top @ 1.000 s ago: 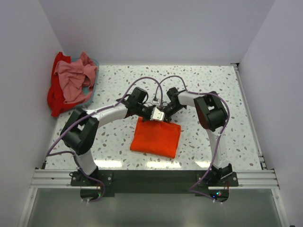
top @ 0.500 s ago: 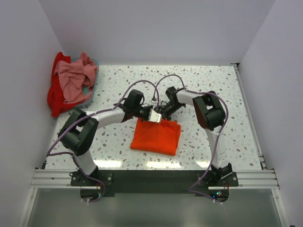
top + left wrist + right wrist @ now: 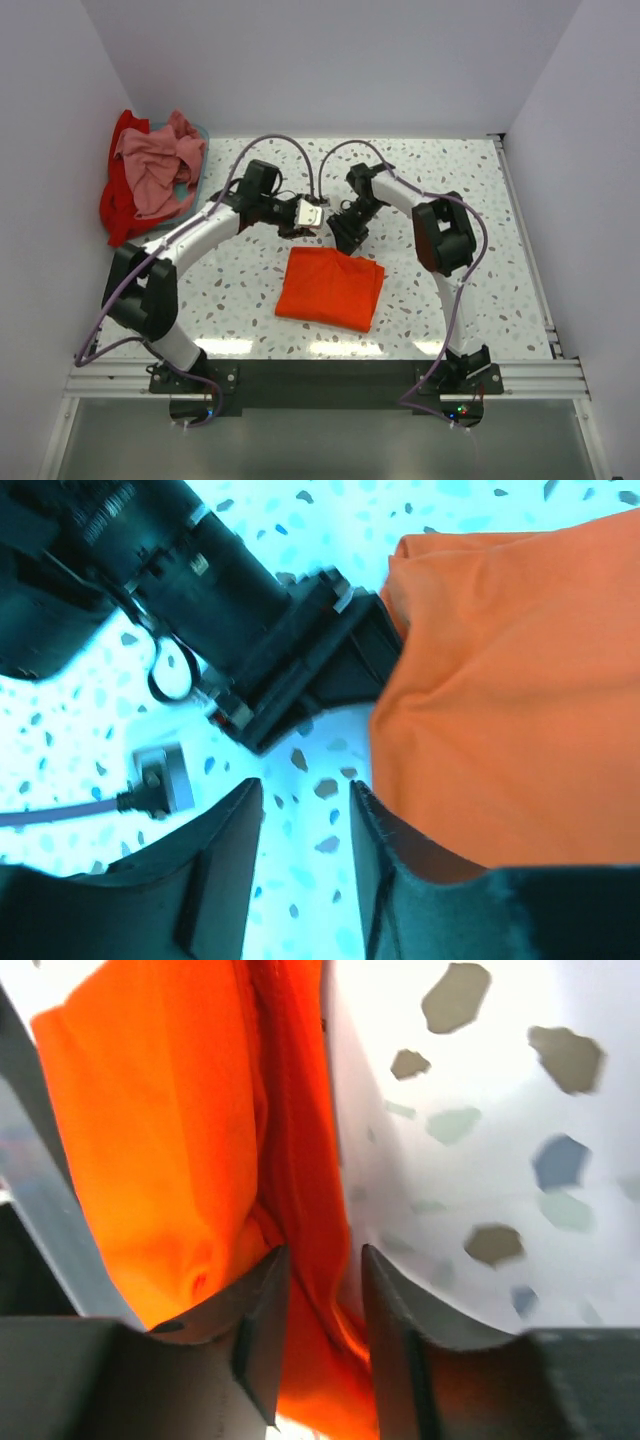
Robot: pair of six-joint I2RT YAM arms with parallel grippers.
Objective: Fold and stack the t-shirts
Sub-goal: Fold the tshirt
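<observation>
You have the orange t-shirt [image 3: 330,290] lying folded into a compact rectangle on the speckled table [image 3: 480,220], near the front between the two arm bases. That is a sensible place for it, since it can serve as the base of the stack within easy reach of both arms.

Your left gripper [image 3: 312,218] hangs just beyond the shirt's far edge. In the left wrist view its jaws are apart, with only bare tabletop between the fingers [image 3: 215,870] and the orange cloth off to one side, so it holds nothing.

Your right gripper [image 3: 349,238] sits at the far edge of the shirt. In its own wrist view the jaws stand apart with a raised ridge of orange cloth running between the fingers [image 3: 262,1305]. The ridge does not look squeezed, so I judge that it is lying loose there rather than being pinched.

Both grippers meet at the same edge, which suits laying down a fold line evenly from two corners.

The pink t-shirt [image 3: 155,165] and the red t-shirt [image 3: 118,205] are heaped, unfolded, in and over a blue tub [image 3: 201,133] at the far left corner, well apart from the orange one. Those two remain to be folded, so the task looks roughly a third done.
</observation>
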